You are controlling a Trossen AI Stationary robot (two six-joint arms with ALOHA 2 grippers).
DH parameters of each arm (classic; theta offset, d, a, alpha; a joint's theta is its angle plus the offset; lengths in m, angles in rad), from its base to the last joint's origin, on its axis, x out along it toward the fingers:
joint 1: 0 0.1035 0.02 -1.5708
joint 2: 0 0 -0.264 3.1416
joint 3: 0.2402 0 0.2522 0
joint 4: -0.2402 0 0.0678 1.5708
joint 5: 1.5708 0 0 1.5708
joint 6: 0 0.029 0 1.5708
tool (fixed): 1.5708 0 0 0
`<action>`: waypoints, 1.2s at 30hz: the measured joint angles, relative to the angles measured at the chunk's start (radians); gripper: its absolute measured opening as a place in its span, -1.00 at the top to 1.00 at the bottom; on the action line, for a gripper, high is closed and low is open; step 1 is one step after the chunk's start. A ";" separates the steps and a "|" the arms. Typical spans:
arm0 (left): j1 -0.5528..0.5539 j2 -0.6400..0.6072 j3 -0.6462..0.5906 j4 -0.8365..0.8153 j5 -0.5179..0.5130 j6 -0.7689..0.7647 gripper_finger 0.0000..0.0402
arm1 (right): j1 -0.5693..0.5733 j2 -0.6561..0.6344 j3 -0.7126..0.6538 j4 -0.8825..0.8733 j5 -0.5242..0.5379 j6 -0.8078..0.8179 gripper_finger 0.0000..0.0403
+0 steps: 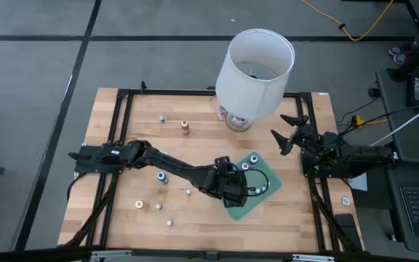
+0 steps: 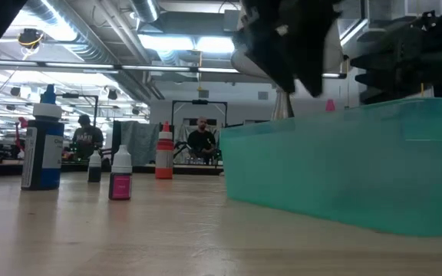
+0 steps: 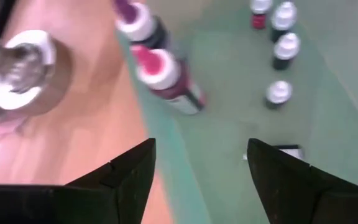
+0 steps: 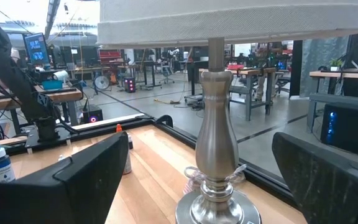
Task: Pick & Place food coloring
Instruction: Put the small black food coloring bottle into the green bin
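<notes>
Several tiny food coloring bottles stand on the green mat (image 1: 237,209). Among them are a pink-topped one (image 3: 166,78), a purple-topped one (image 3: 138,25) and white-capped ones (image 3: 278,93). Several of them show in the high view (image 1: 249,161). My left gripper (image 3: 197,168) (image 1: 231,185) hovers open above the mat, slanting down, with nothing between its fingers. More bottles stand on the bare wood to the left (image 1: 162,177), (image 1: 185,127). My right gripper (image 1: 289,131) waits open at the table's right edge, facing the lamp.
A lamp with a big white shade (image 1: 257,65) stands at the far middle, its metal base (image 3: 23,71) close to the mat. In the low view a blue-topped bottle (image 2: 43,146), a pink-labelled one (image 2: 120,175) and a red-topped one (image 2: 163,152) stand on the wood. People sit in the room behind.
</notes>
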 joint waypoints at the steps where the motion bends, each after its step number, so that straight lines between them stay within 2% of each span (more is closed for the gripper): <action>1: 0.002 -0.009 0.000 -0.022 -0.013 -0.012 -0.22 | 0.000 0.000 0.000 0.000 0.000 0.000 -0.97; 7: 0.026 -0.057 0.000 -0.160 -0.068 -0.150 -0.24 | 0.000 0.000 0.000 0.000 0.000 0.000 -0.97; 17: 0.117 -0.163 -0.001 -0.569 -0.114 -0.527 -0.27 | 0.000 0.000 0.000 0.000 0.000 0.000 -0.97; 23: 0.158 -0.217 0.000 -0.563 -0.105 -0.485 -0.28 | 0.000 0.000 0.000 0.000 0.000 0.000 -0.97; 32: 0.265 -0.282 -0.002 -0.561 -0.208 -0.426 -0.27 | 0.000 0.000 0.000 0.000 0.000 0.000 -0.97; 36: 0.327 -0.308 -0.002 -0.561 -0.195 -0.368 -0.27 | 0.000 0.000 0.000 0.000 0.000 0.000 -0.97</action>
